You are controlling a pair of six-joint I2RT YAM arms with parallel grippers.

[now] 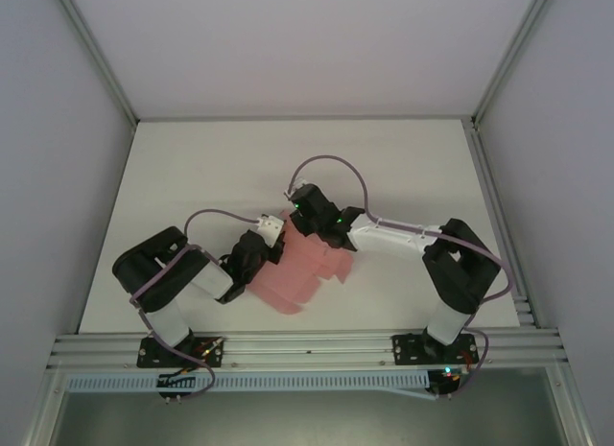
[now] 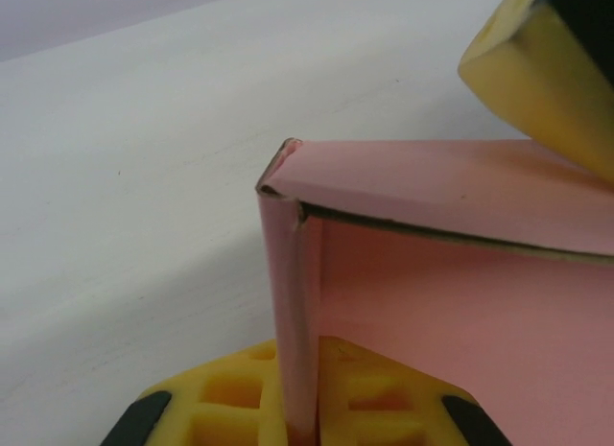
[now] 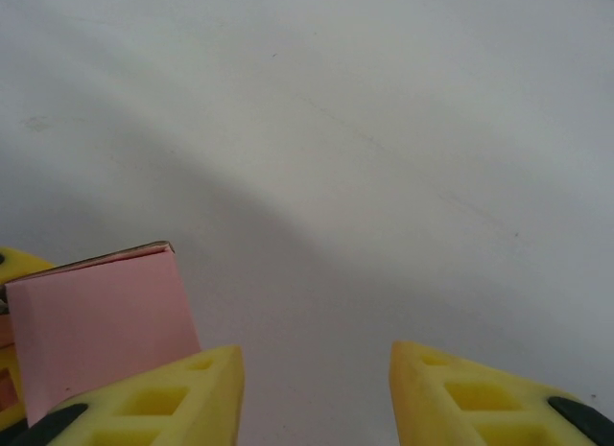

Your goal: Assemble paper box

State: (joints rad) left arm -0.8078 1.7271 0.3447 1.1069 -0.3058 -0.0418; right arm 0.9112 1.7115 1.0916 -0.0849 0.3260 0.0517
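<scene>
Left tool (image 2: 305,412) pinching paper box (image 2: 460,302) wall (right tool (image 3: 317,360) beside).

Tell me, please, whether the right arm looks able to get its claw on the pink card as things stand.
Probably yes: the right claw is open right beside the pink card, with nothing between them. The left claw pinches one upright wall, leaving the nearby panel free.

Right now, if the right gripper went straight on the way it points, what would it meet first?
Probably the bare table: nothing lies ahead of the right gripper, its jaws parted. The paper box stands off to one side of that line, though depth is hard to judge.
</scene>
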